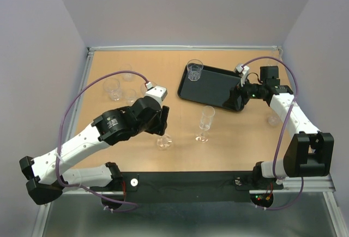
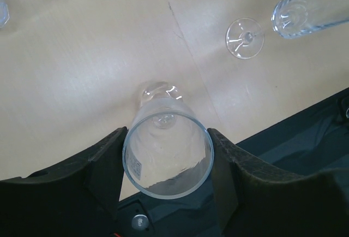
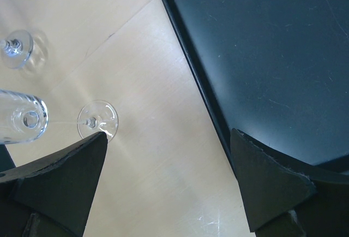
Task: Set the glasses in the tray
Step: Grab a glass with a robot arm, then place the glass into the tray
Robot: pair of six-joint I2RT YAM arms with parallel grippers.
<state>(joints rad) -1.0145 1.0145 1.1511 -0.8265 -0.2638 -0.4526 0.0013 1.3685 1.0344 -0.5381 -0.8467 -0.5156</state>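
Left hand (image 2: 167, 155) clamps the upright stemmed glass (image 2: 163, 118).

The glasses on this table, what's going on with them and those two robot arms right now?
The job is getting glasses into the black tray. The left gripper is clamped on a stemmed glass near the front of the table, its foot clear of the wood. The right gripper hangs open and empty over the tray's edge. One tumbler stands in the tray; a tall flute and several other glasses stand on the table.
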